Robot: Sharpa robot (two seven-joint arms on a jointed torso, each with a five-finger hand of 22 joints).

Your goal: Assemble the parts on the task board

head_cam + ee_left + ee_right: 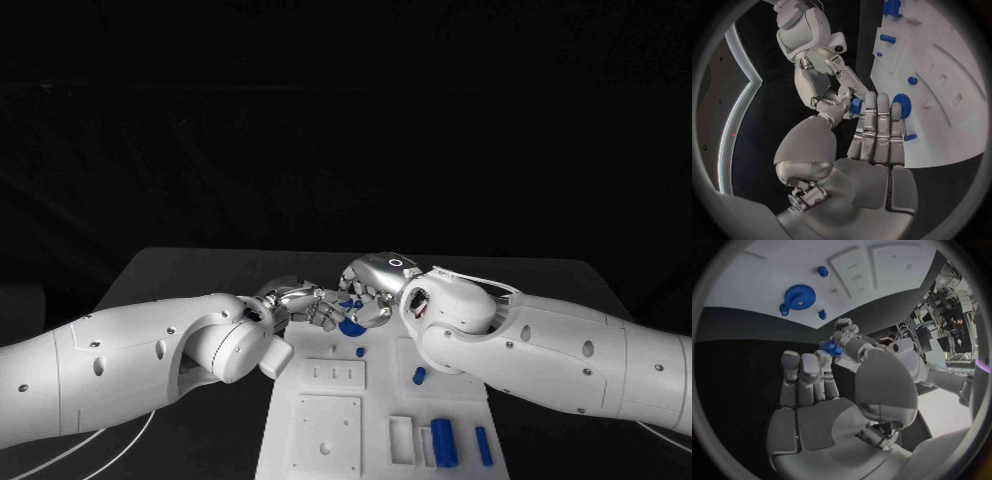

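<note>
My two hands meet above the far end of the white task board (378,400). Between them is a small blue part (856,106), also seen as the small blue part (831,347). The left hand (296,300) is closing on it between thumb and a fingertip, and the right hand (372,290), still holding it from the other side, is opening to let go. Just below them a blue gear (351,326) lies flat on the board, the same blue gear (797,296) with small blue pegs near it.
A small blue peg (361,351) and another (418,376) stand further down the board. Two long blue pieces (443,440) lie at the near right beside rectangular recesses (329,428). Black table (188,270) surrounds the board.
</note>
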